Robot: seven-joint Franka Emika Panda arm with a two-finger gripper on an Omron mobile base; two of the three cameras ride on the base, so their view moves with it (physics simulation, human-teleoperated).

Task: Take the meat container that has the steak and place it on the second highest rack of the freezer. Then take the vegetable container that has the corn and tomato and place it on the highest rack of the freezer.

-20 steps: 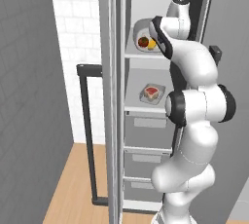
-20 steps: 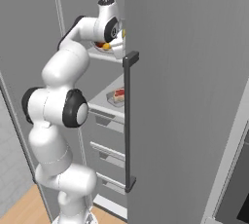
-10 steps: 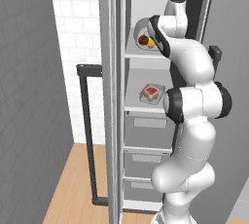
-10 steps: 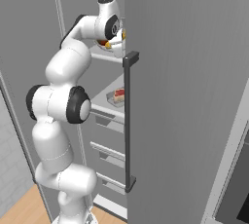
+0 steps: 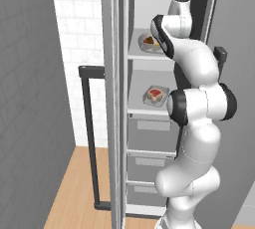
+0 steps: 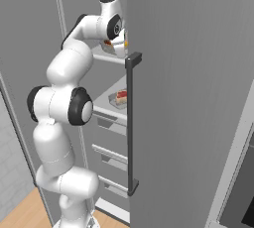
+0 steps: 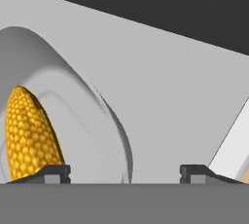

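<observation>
The vegetable container [image 5: 147, 44] rests on the highest rack [image 5: 135, 55] of the freezer, holding the tomato [image 5: 148, 39] and the corn [image 7: 28, 135]. My gripper [image 7: 124, 172] is open at its near rim [image 7: 120, 138], the rim running between the two spread fingertips and the corn just beyond the left one. In the right base view the hand [image 6: 119, 42] reaches onto that shelf beside the container [image 6: 108, 46]. Below, the meat container with the steak [image 5: 155, 94] lies on the second highest rack [image 5: 138, 109]; the steak [image 6: 121, 95] also shows from the right.
Three grey drawers [image 5: 149, 132] sit below the racks. One open door with a dark bar handle [image 5: 89, 138] stands to the left, and another door with a handle [image 6: 131, 123] stands close on the right of the arm. Shelf walls hem in the hand.
The upper arm and hand have risen slightly at the top shelf. The vegetable container looked tilted earlier and now looks level on the rack.
</observation>
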